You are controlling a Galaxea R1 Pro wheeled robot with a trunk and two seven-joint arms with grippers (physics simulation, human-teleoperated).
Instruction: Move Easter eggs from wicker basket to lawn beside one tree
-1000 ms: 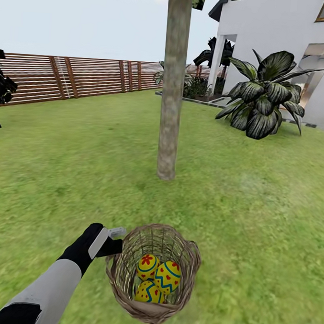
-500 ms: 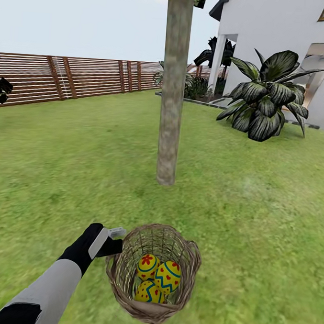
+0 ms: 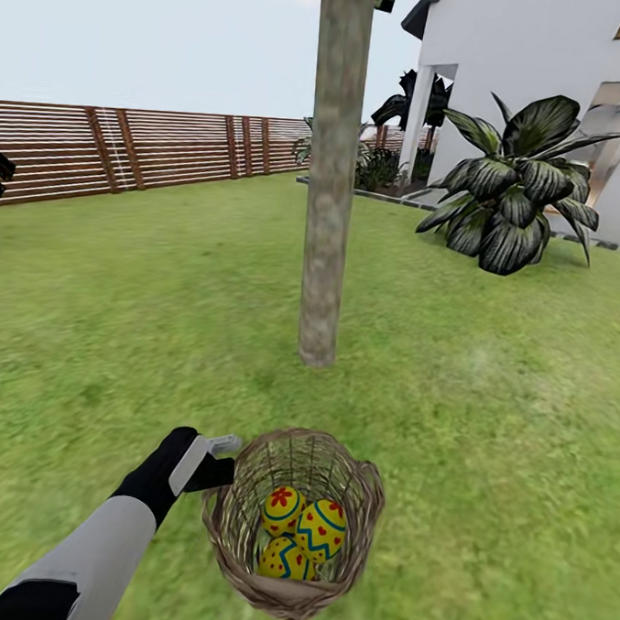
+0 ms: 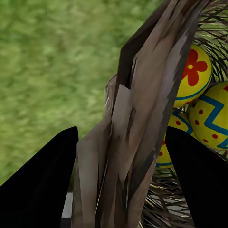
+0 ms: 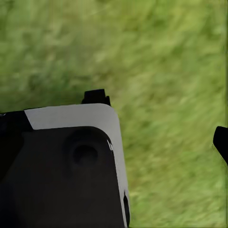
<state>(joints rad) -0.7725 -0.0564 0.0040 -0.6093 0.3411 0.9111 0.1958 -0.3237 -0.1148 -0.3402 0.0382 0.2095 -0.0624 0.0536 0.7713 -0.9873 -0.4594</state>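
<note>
The wicker basket (image 3: 285, 602) hangs just above the lawn (image 3: 486, 431), with my left gripper (image 3: 218, 460) shut on its far-left rim. Three yellow Easter eggs lie inside: one with a red flower (image 3: 282, 508), one with a blue zigzag (image 3: 322, 528), and a third below them (image 3: 284, 558). In the left wrist view the braided rim (image 4: 137, 118) runs between the two black fingers of that gripper (image 4: 121, 135), and the eggs (image 4: 192, 76) lie behind it. The tree (image 3: 330, 210) stands straight ahead, its base a short way beyond the basket. Over grass, a black fingertip (image 5: 222, 142) of my right gripper sits at the frame's edge.
A palm-like plant (image 3: 514, 203) grows at the right in front of the white house (image 3: 546, 58). A brown slat fence (image 3: 127, 147) closes the far left. Open grass lies on both sides of the trunk. A black-and-white part of my own body (image 5: 71, 161) is in the right wrist view.
The head view has advanced toward the tree, so its base sits lower and nearer in the picture. The basket, the eggs and my left arm keep the same place in the view.
</note>
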